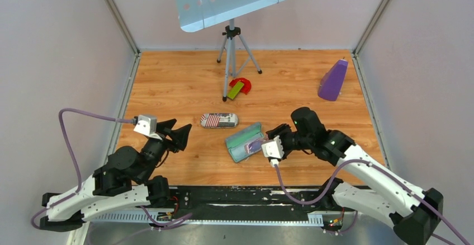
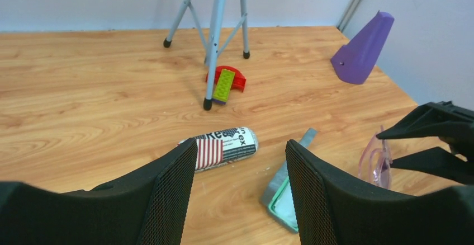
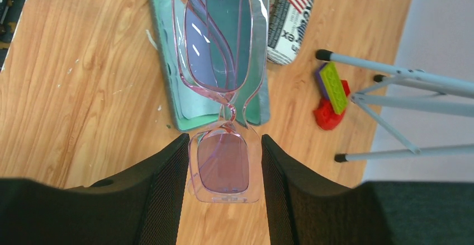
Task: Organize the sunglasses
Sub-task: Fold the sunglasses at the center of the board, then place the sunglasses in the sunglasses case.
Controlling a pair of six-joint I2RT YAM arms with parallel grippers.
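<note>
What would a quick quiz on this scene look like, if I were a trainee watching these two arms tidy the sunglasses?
1. True or false: the left gripper holds the sunglasses.
2. What are the sunglasses held over? A) the open green case B) the purple wedge C) the red block
3. Fill in: the closed case lying beside the open one bears a ____ print.

Key: 1 false, the right gripper holds them, while the left gripper is open and empty; 2 A; 3 flag.
</note>
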